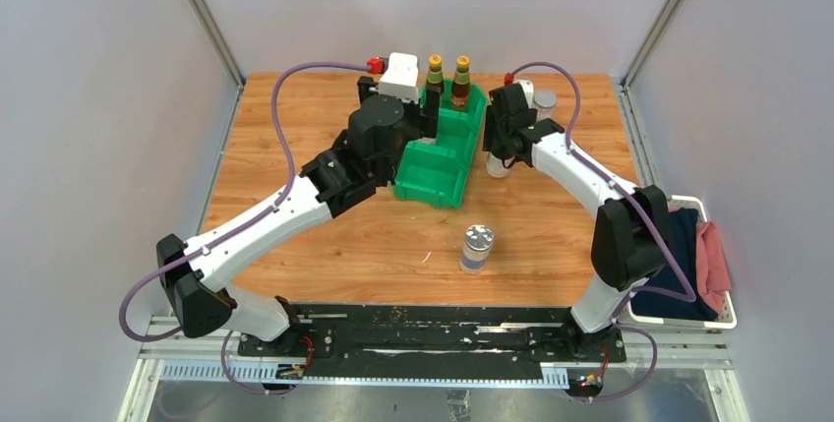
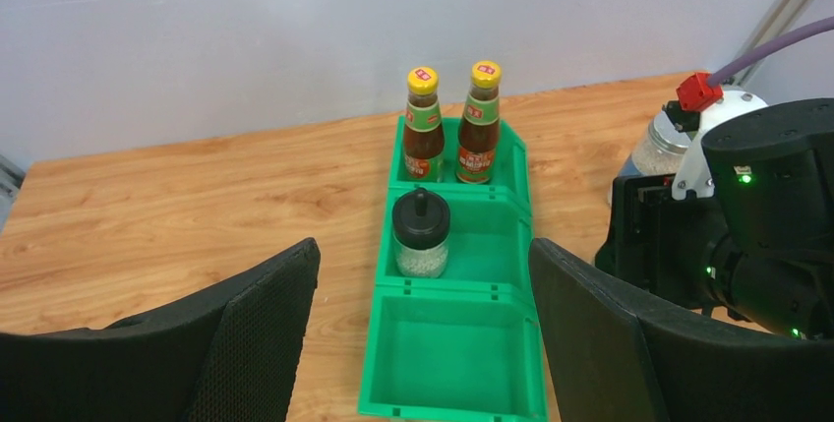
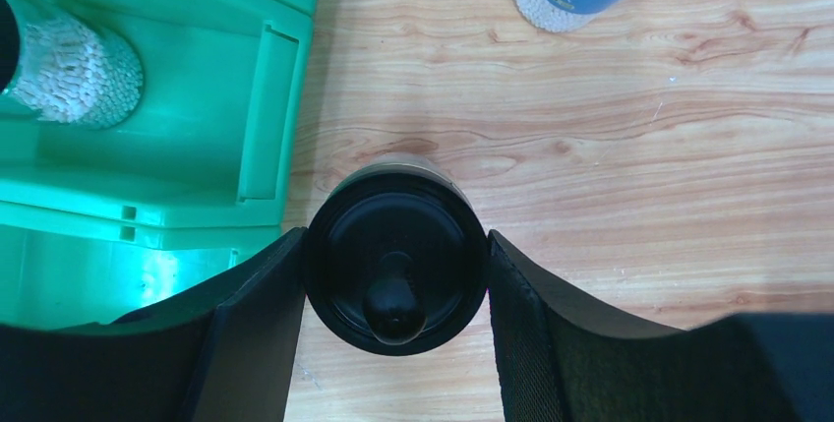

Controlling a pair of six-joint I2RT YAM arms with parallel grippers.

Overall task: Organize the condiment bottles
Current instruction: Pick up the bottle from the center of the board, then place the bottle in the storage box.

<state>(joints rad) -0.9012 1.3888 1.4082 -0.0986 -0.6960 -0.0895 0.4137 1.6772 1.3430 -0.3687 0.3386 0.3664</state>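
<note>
Two brown sauce bottles with yellow caps stand in the far compartment of the green bin. A black-capped shaker stands in the middle compartment; the near one is empty. My left gripper is open and empty above the bin's near end. My right gripper is shut on the second black-capped shaker, which is held just off the table, right of the bin. One silver-lidded blue-labelled jar stands alone near the front. The other jar stands behind my right gripper.
A white basket with cloths sits off the table's right edge. Grey walls and metal posts close in the back and sides. The right arm's wrist hangs close to the bin's right side.
</note>
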